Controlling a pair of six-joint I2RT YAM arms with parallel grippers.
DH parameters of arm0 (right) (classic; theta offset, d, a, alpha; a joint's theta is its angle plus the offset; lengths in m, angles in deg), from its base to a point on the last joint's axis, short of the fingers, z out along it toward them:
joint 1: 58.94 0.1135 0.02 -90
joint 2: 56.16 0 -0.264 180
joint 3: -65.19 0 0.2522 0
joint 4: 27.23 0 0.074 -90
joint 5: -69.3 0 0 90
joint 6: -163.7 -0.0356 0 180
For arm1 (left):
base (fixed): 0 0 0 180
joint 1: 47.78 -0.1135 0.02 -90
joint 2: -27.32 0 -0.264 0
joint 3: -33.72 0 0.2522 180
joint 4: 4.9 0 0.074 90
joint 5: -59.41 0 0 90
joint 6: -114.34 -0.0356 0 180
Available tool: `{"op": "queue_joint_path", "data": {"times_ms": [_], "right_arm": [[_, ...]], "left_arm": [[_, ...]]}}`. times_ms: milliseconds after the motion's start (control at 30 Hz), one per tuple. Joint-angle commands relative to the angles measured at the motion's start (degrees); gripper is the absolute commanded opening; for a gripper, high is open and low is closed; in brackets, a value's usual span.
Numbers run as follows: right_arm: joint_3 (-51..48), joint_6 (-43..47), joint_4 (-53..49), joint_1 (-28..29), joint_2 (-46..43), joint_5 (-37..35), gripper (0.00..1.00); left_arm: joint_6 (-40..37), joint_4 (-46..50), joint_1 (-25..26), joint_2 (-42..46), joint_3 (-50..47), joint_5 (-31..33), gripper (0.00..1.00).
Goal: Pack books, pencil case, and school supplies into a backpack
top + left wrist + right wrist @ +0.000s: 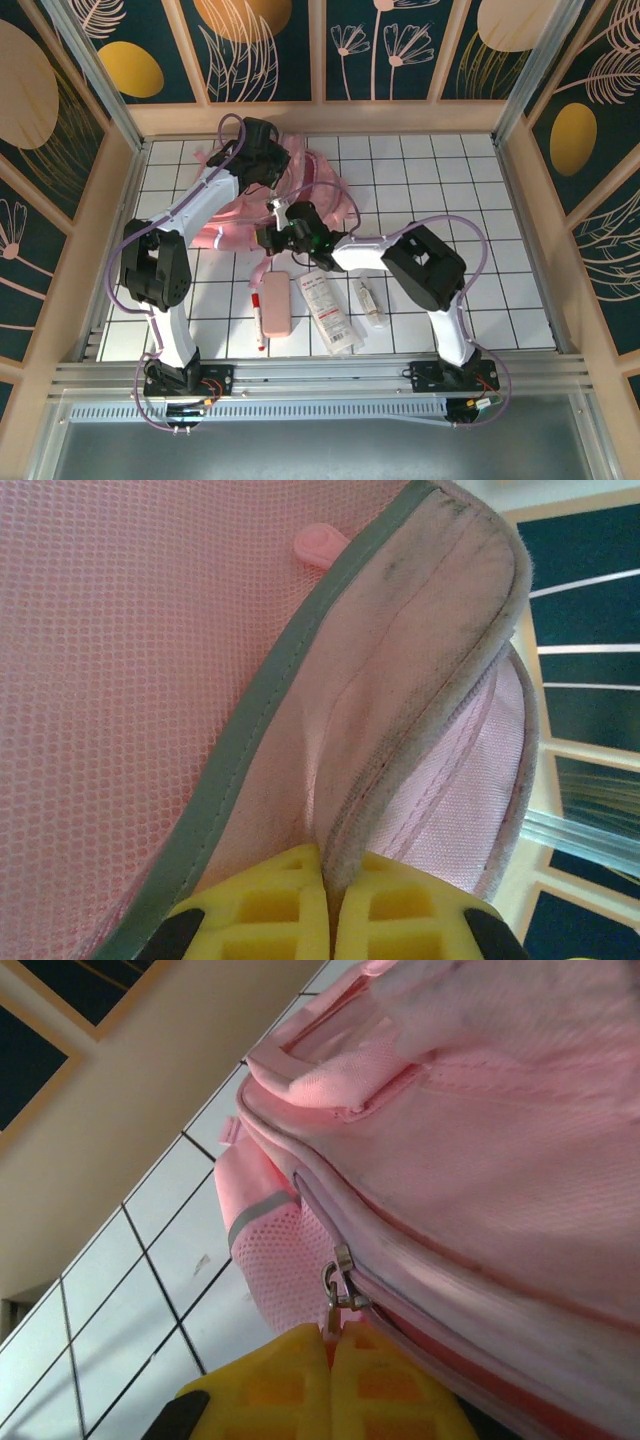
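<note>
Left gripper (328,905) is pinched shut on the zipper-edged rim of the large soft pink fabric backpack (150,680). A grey reflective strip (262,690) runs just left of its fingers. Right gripper (331,1360) is clamped on the bag's small metal zipper pull (338,1285), with the bag's bulk above and right of it. Behind the right gripper, toward the arm bases, these lie on the white tiled table (480,200):
- soft pink oblong pouch (277,303)
- slim red-and-white marker pen (258,318), just beside the pouch
- flat white packet with red print (330,312)
- small clear tube (371,300)
</note>
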Motion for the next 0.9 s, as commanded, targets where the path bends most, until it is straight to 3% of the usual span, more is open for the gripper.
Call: {"op": "queue_joint_path", "data": {"times_ms": [0,200,433,633,800,867], "right_arm": [[2.7,-1.0,8.0,3.5,4.9,3.4,0.0],[8.1,-1.2,11.0,5.4,12.0,-1.3,0.0],[16.5,-0.8,12.4,6.3,18.9,1.9,0.0],[18.5,2.6,13.4,8.2,19.9,2.0,0.0],[5.8,-0.4,38.7,8.2,17.7,-1.9,0.0],[5.4,0.0,37.6,8.1,17.1,-3.4,0.0]], "left_arm": [[4.8,-13.1,-0.4,4.1,0.1,0.5,0.0],[4.4,-13.2,-0.3,4.9,-0.2,1.4,0.0],[4.8,-14.1,-0.2,5.3,-1.4,1.2,0.0],[5.3,-14.4,-0.2,5.1,-1.2,1.2,0.0],[5.8,-15.1,-0.2,5.2,-1.5,1.2,0.0],[6.5,-16.1,-0.2,5.7,-2.5,1.2,0.0]]}}
